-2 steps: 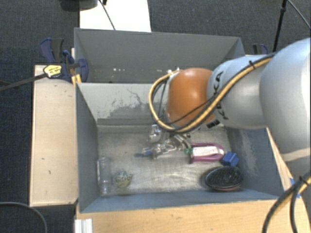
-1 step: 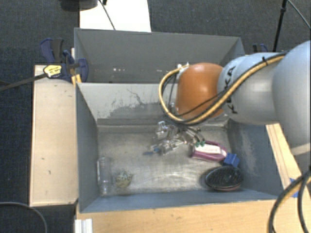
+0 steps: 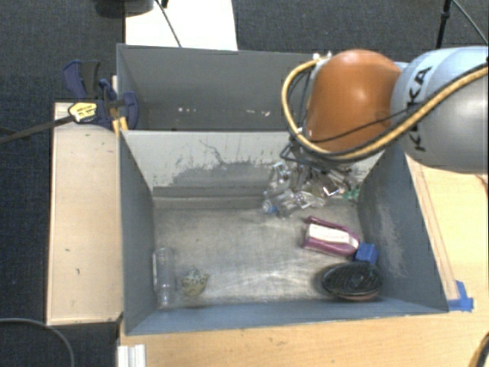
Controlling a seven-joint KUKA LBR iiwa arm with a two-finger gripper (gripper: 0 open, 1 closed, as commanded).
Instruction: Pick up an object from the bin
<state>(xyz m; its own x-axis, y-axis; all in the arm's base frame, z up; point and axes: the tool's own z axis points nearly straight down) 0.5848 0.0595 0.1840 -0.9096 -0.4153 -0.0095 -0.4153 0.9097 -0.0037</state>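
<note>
My gripper hangs under the orange wrist cover at the bin's back right, low over the floor. Just left of and below it lies a small clear, shiny plastic piece with a blue spot; whether they touch I cannot tell. A bit of green peeps out at the gripper's right side by the bin wall. In front of the gripper lies a purple and white flat pack.
A small blue block and a black round disc lie at the front right. At the front left, a clear tube rests beside a small crumpled ball. The arm enters over the right wall.
</note>
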